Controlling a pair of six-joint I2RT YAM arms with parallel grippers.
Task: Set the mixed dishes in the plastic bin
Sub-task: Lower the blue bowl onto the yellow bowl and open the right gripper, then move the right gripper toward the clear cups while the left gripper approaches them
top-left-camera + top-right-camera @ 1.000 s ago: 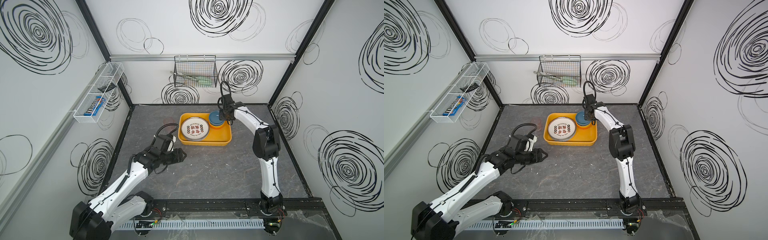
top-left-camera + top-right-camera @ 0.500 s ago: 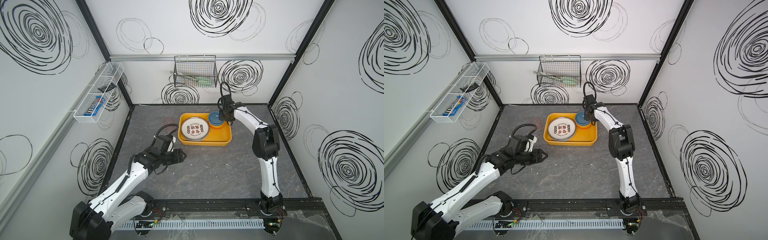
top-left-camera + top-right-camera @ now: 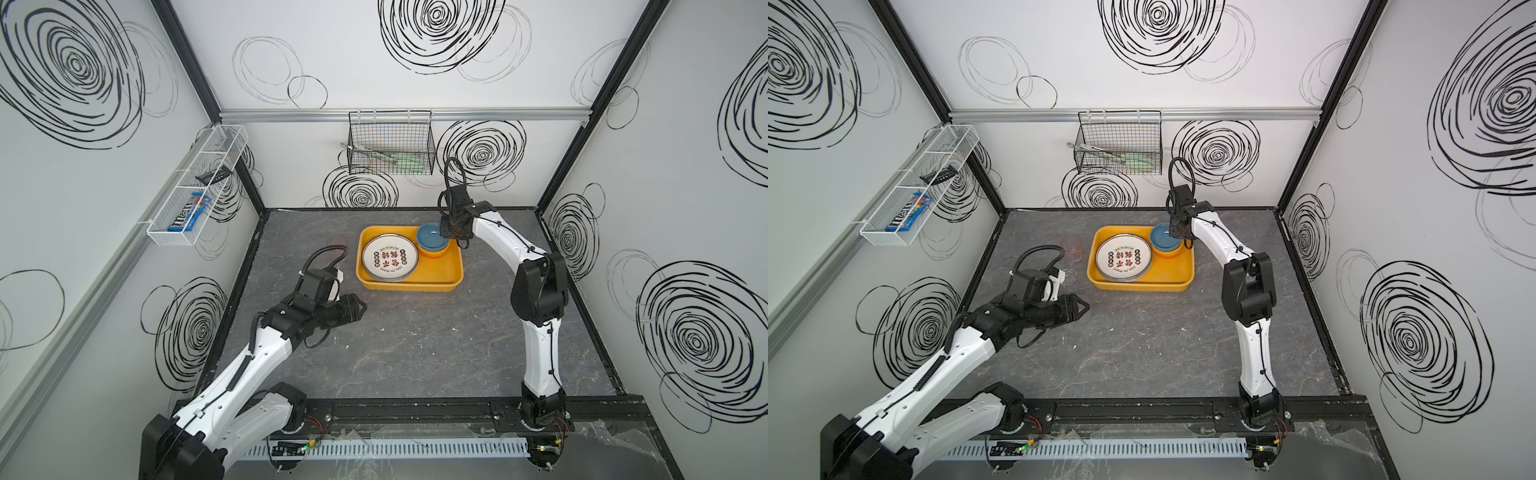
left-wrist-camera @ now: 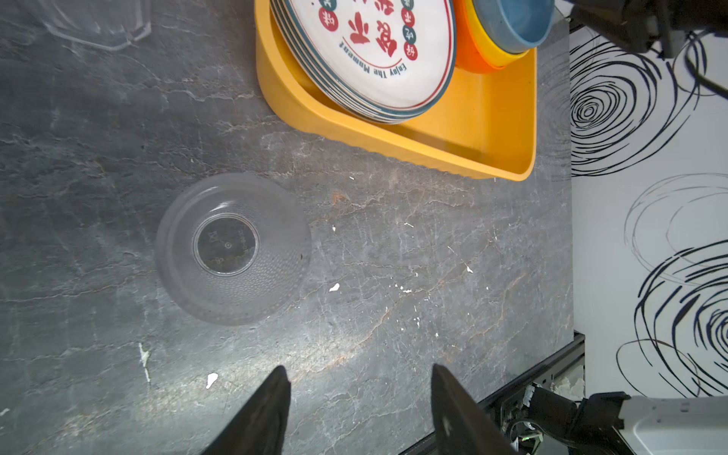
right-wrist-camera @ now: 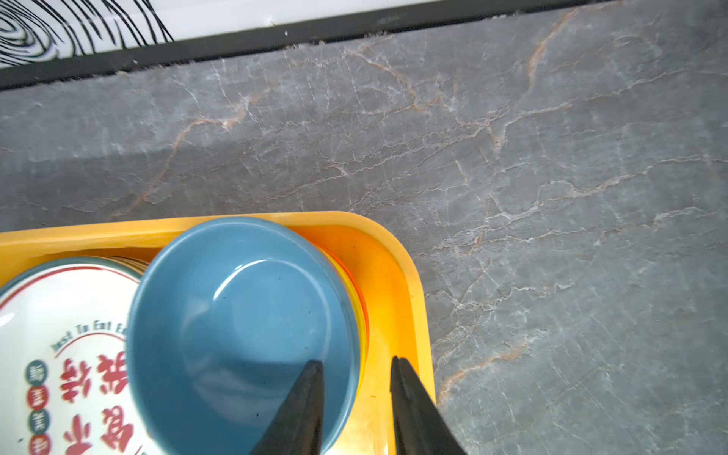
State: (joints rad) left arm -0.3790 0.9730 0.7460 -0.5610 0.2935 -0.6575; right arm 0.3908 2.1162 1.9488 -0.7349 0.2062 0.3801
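In bin: you have the plates (image 3: 390,258) stacked and the bowls (image 3: 432,241), blue on top, nested beside them inside the plastic bin (image 3: 440,286).
Left out: clear cup (image 4: 232,248) upside down on the table (image 3: 415,353), near the bin; pinkish cup (image 3: 1072,246) just beside the bin's left wall.
Right gripper (image 5: 354,360): jaws apart, just above the blue bowl's rim, not clamping it.
Left gripper (image 4: 357,366): jaws apart, empty, above the table short of the clear cup.
Progress: you're most of the way by my read; both cups not yet in.

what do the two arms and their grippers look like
The left arm and right arm have white shells, black joints and thin black cables along them, with a black cable loop at each wrist. The left gripper and right gripper have black, tapering, pointed fingers.
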